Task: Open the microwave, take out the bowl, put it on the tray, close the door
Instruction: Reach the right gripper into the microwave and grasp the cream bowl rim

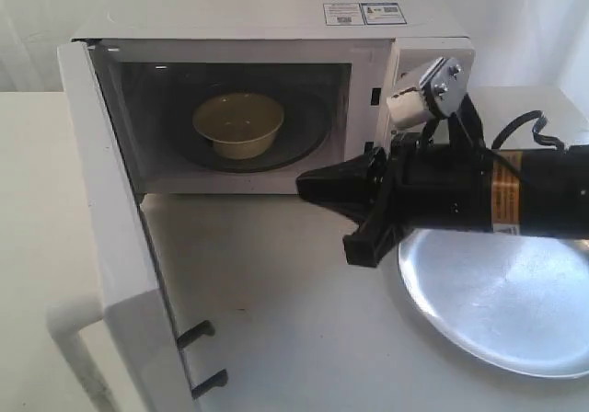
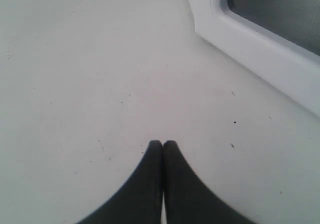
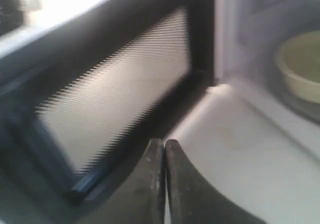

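The right end effector, its fingers pressed together and holding nothing, hovered over the worktop in front of the open microwave, its tips aimed toward the inner face of the swung-out door. The left end effector, likewise closed tip to tip and empty, hung low over bare worktop beside a white framed panel, apparently the door's outer side. The door stood wide on its hinge at the left of the exterior view, so the first step looked complete. The silver tray lay empty on the worktop to the right, partly beneath the right arm. The cream bowl sat inside the cavity, ungripped. Lifting it out, setting it on the tray and shutting the door appeared to be left.
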Robot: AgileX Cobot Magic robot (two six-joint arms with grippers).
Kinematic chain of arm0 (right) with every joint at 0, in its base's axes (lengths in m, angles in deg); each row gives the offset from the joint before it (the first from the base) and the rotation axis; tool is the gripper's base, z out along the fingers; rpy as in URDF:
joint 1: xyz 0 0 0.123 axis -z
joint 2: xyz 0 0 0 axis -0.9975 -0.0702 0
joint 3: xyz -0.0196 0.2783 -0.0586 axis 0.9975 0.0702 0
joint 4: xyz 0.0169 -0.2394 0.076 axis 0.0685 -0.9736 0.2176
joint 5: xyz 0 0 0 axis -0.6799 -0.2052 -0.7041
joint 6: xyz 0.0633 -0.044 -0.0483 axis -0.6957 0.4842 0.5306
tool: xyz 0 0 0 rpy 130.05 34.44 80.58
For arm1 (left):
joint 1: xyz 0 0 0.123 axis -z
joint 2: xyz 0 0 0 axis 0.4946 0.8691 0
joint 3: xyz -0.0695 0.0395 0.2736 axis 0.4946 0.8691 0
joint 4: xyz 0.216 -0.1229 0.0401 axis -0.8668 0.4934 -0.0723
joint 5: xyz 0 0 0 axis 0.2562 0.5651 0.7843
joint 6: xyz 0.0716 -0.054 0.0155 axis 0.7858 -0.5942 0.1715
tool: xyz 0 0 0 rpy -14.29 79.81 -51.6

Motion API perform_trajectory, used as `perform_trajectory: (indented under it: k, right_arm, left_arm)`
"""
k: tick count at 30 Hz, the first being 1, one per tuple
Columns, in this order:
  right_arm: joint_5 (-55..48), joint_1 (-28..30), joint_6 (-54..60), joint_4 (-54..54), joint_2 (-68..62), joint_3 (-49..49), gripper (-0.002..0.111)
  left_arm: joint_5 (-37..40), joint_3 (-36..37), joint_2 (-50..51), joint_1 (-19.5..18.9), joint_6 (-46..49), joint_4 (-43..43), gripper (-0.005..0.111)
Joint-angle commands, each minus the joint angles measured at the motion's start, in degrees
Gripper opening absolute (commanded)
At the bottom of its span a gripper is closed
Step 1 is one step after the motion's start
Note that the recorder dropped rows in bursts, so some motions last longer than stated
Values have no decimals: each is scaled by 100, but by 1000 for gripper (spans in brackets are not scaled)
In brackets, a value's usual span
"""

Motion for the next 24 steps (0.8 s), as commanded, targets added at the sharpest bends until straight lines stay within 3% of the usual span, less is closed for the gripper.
perform_trajectory:
  k: [1, 9, 14, 19, 24]
  right_arm:
    - [-1118, -358, 1421, 432, -337, -236, 0]
    - [-1730, -884, 2886, 849, -1743, -1406, 0]
    - [-1782, -950, 3266, 849, -2436, -2253, 8]
    - [-1718, -950, 3266, 862, -2928, -3035, 21]
    - [-1749, -950, 3266, 1153, -3548, -3748, 50]
  left_arm:
    - [34, -14, -12, 7, -9, 56, 0]
    - [34, -14, -12, 7, -9, 56, 0]
    - [34, -14, -12, 7, -9, 56, 0]
    - [34, -14, -12, 7, -9, 56, 0]
    - [34, -14, -12, 7, -9, 56, 0]
